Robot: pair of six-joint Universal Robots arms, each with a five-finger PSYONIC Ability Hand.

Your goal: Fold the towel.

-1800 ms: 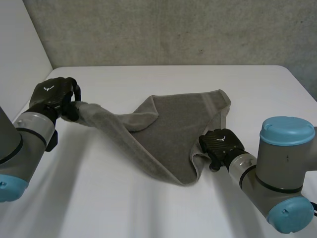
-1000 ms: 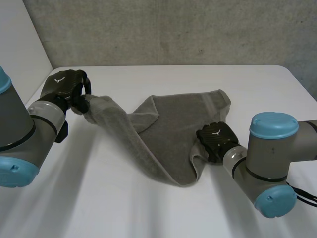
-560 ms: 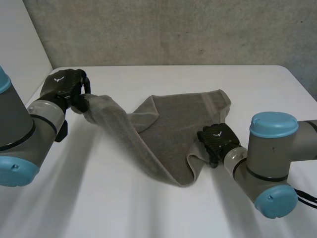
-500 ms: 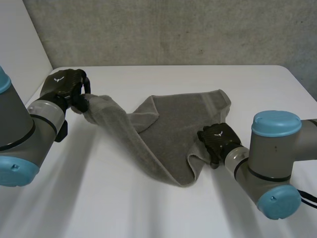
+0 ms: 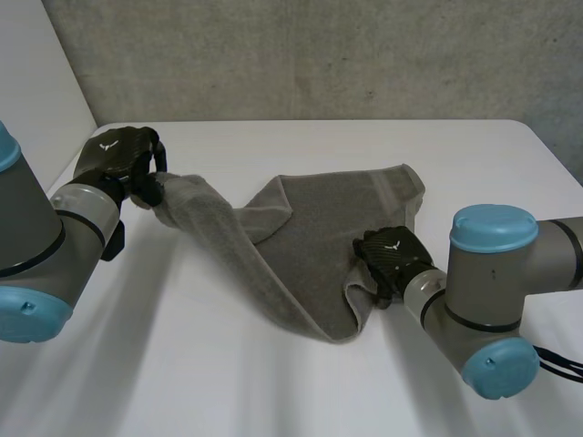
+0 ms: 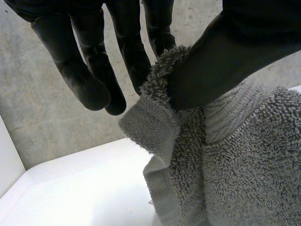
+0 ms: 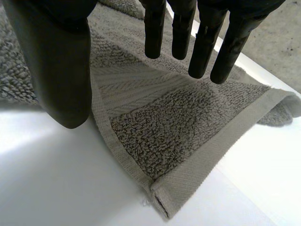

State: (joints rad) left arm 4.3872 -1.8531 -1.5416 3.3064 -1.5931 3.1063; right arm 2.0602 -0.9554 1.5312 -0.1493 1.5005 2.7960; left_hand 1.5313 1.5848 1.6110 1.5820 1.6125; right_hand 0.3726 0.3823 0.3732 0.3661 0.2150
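Right arm has swung slightly inward over the last half second, carrying the right hand (image 5: pixel 387 261) a little further onto the near edge of the towel (image 5: pixel 310 223), while the left hand (image 5: pixel 117 162) has kept its place near the far left side of the table (image 5: pixel 228 364).

The grey towel lies across the middle of the white table. One corner is lifted off the surface and drawn out to the left as a stretched band that ends in the left hand. A small flap is turned over near the cloth's middle, and the far right corner lies flat.

Seen from the left wrist, the thumb (image 6: pixel 221 61) pinches the raised corner against a finger. The other fingers (image 6: pixel 80 70) hang straight and clear of the cloth.

Seen from the right wrist, the fingers (image 7: pixel 181 28) are straight and slightly spread above the towel's ribbed band, holding nothing. The thumb (image 7: pixel 61 66) stands at the hemmed edge; whether it touches the cloth cannot be told. A hemmed corner lies flat on the table under that hand.
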